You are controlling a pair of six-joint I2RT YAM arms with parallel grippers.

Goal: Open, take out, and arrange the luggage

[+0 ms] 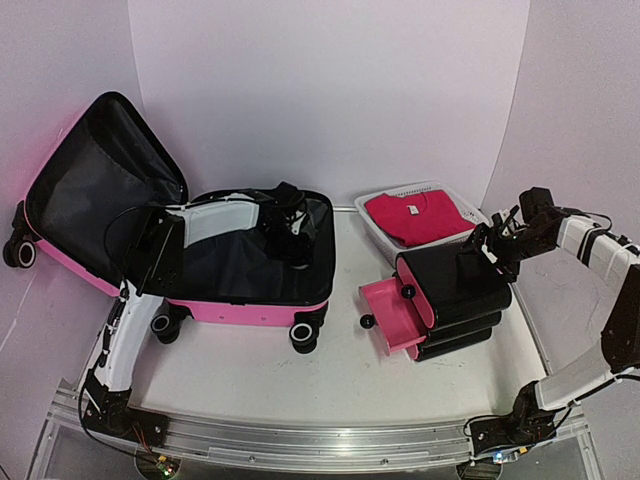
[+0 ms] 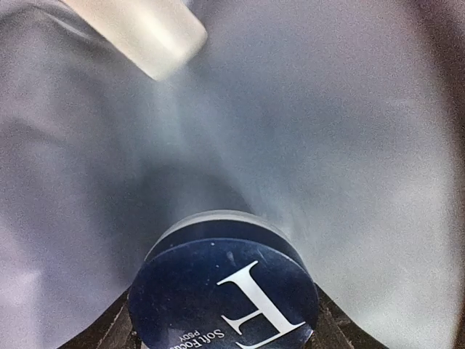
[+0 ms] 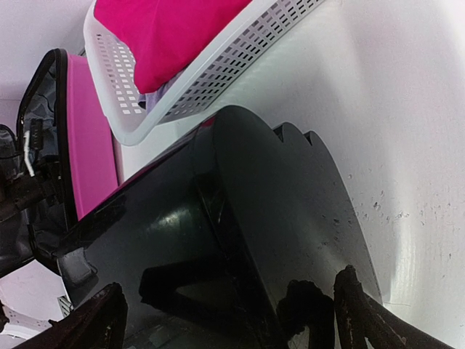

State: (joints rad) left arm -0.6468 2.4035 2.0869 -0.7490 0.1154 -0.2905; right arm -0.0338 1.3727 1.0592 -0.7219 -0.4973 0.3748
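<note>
At left-centre of the overhead view, locate the luggage (image 1: 245, 305): standing on the worktop (image 1: 300, 390), lid leaned back toward the upper left, lower shell open upward, black lining exposed. Regard the opening step as done and the take-out step as in hand.

Note the left gripper (image 1: 292, 230) reaching down into the lower shell. In the left wrist view, find a round dark-blue jar (image 2: 225, 291) at bottom centre, printed with a white letter F, sitting between the jaws against the lining (image 2: 327, 145). The jaws press on the jar. Note also a pale cylinder (image 2: 145, 33) at upper left of that view, too blurred to identify.

Note the right gripper (image 1: 490, 243) at the right of the overhead view, jaws wide apart, holding nothing, poised over the stack of black cases (image 1: 455, 290). Find the white basket (image 1: 372, 228) with its pink garment (image 1: 420, 215) just behind.

Next move, as a judgement: keep a firm clamp across the jar, lift clear of the shell wall, then set down in the open pink drawer. Expect a smooth round jar to slip under an off-centre grip.
</note>
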